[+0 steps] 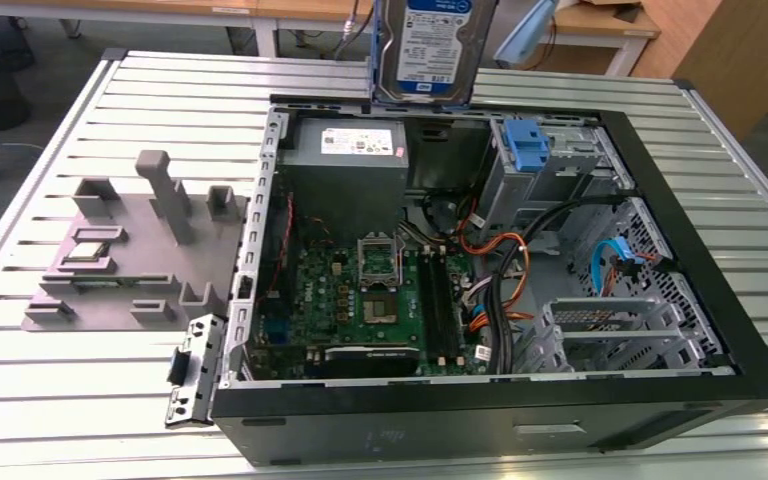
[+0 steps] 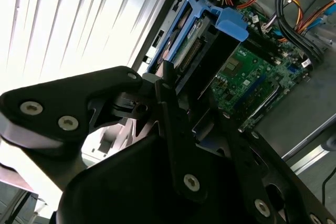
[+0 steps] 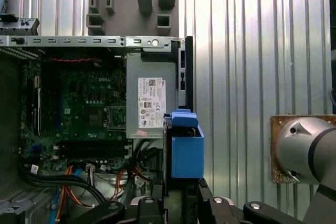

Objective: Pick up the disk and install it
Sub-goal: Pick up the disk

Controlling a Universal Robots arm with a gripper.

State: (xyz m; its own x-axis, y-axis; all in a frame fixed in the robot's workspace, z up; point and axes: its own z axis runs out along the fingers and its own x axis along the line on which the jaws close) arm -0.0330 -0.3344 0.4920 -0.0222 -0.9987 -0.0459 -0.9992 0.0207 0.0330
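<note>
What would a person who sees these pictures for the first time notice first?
The disk hangs over the open computer case, at the top of the exterior view, clamped in the pincer. Inside the case the green motherboard stands out; a grey fixture lies on the exterior view's left.

Pincer point(image 3: 182, 196) clamped on disk point(image 1: 435, 45), pointing down; grey arm joint point(image 3: 304, 150) alongside.

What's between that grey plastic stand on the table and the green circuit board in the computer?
The computer case's metal side wall stands between the grey stand and the circuit board, clearest in the exterior view.
</note>
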